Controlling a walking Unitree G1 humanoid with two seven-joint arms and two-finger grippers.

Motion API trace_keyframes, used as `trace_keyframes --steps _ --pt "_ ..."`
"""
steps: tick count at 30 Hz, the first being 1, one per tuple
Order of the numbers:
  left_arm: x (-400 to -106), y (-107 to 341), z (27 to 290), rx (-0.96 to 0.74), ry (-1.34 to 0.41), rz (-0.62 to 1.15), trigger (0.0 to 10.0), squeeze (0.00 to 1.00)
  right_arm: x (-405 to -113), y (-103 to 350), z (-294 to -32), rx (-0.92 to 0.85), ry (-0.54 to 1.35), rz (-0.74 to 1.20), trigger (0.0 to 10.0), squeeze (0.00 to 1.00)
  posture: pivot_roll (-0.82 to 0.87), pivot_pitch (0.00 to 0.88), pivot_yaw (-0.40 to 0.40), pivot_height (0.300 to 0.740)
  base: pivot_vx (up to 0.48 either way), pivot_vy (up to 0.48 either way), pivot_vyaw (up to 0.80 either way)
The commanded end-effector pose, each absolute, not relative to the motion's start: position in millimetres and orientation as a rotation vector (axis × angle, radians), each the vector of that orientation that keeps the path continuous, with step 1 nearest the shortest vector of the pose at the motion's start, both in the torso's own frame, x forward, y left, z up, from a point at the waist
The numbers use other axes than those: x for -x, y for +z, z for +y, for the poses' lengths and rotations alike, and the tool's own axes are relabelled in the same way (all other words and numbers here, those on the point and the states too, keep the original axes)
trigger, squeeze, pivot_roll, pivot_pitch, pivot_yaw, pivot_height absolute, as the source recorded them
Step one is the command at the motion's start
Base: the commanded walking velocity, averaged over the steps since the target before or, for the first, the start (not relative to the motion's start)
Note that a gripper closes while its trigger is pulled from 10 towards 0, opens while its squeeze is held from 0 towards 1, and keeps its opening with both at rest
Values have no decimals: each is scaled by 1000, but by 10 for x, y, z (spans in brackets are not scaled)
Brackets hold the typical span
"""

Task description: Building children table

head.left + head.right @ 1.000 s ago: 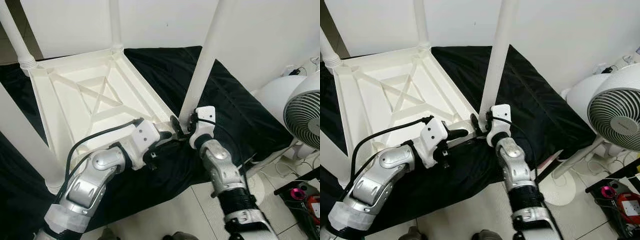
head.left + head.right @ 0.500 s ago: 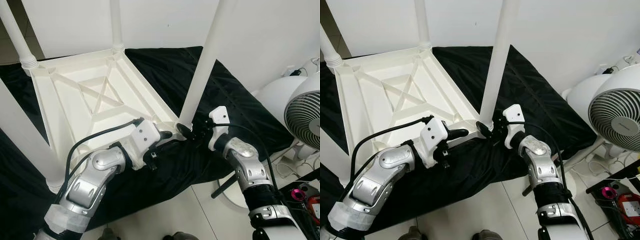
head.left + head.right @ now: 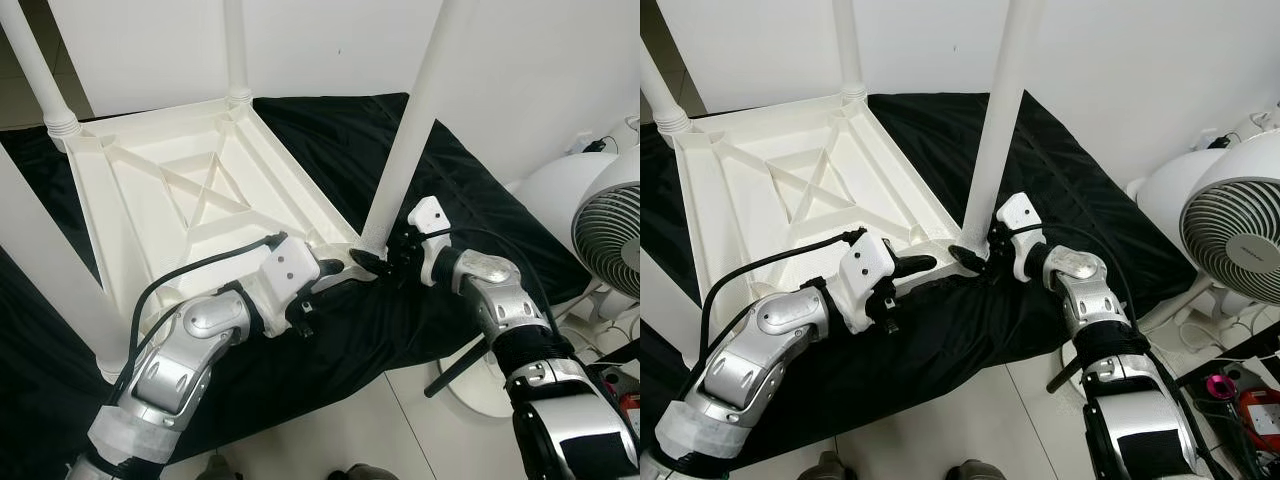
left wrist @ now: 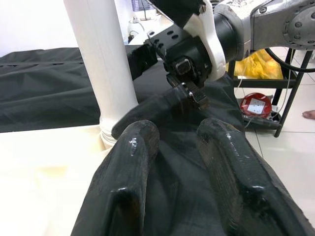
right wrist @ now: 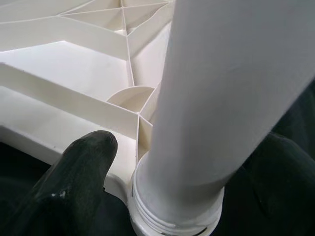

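A white children's table (image 3: 190, 190) lies upside down on a black cloth (image 3: 470, 190), its legs pointing up. My right gripper (image 3: 376, 260) reaches in from the right and is open around the base of the near right table leg (image 3: 408, 130), where the leg meets the corner. One of its fingers (image 5: 78, 182) lies beside the leg's threaded collar (image 5: 172, 216). My left gripper (image 3: 335, 278) rests at the table's near rim just left of that leg. Its two fingers (image 4: 133, 162) are slightly apart and open, with only cloth showing between them.
Three more legs stand at the other corners (image 3: 40, 80) (image 3: 237, 50) (image 3: 50, 290). A white fan (image 3: 612, 235) on a stand is close on the right, with a cart of small items (image 3: 620, 395) in front of it. Tiled floor (image 3: 340, 430) lies in front and a white wall behind.
My right arm has swung from in front of the leg round to its right side, while its gripper stayed at the leg's base. The left arm has held still.
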State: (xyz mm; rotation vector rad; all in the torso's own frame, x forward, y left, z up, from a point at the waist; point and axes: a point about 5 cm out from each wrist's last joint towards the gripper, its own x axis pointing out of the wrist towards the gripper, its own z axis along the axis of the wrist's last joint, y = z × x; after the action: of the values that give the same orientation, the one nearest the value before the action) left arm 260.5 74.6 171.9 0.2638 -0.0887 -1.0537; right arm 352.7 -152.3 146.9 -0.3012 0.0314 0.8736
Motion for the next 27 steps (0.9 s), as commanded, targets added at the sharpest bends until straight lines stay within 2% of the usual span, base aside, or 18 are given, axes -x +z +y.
trace_keyframes --steps 1,2,4,5,6,7,17,18,19,20,25,27 --pt "-2605 1738 751 -265 -1056 -88 10000 0 -3536 1454 -1537 323 890 43 10000 0 -59 36 -33 740 0 0 0" --pt "-2605 1739 755 -265 -1053 -87 10000 0 -3537 1437 -1536 322 897 48 5176 0 -57 37 -33 740 0 0 0" --pt "-2605 1740 759 -266 -1052 -87 10000 0 -3541 1424 -1536 320 903 50 4824 0 -56 38 -32 740 0 0 0" --pt "-2605 1742 763 -265 -1050 -86 10000 0 -3544 1419 -1535 319 907 50 3098 0 -56 39 -31 740 0 0 0" --pt "-2605 1742 763 -265 -1050 -86 10000 0 -3544 1419 -1535 319 907 50 3098 0 -56 39 -31 740 0 0 0" --pt "-2604 1742 766 -265 -1050 -86 10000 0 -3546 1416 -1529 317 911 47 0 0 -57 39 -28 740 0 0 0" --pt "-2608 1752 762 -267 -1055 -87 10000 0 -3552 1388 -1531 300 906 45 0 0 -60 42 -26 740 0 0 0" --pt "-2609 1753 760 -267 -1056 -87 10000 0 -3547 1376 -1532 290 888 37 4078 0 -60 41 -26 740 0 0 0" --pt "-2609 1753 760 -267 -1056 -87 10000 0 -3547 1376 -1532 290 888 37 4078 0 -60 41 -26 740 0 0 0" --pt "-2609 1753 759 -267 -1056 -88 10000 0 -3542 1364 -1526 272 881 37 10000 0 -60 41 -26 740 0 0 0" --pt "-2606 1751 762 -265 -1057 -86 10000 0 -3527 1302 -1456 228 843 60 10000 0 -64 41 -24 740 0 0 0" --pt "-2604 1748 757 -265 -1061 -85 10000 0 -3533 1279 -1404 205 774 68 10000 0 -69 41 -23 740 0 0 0"
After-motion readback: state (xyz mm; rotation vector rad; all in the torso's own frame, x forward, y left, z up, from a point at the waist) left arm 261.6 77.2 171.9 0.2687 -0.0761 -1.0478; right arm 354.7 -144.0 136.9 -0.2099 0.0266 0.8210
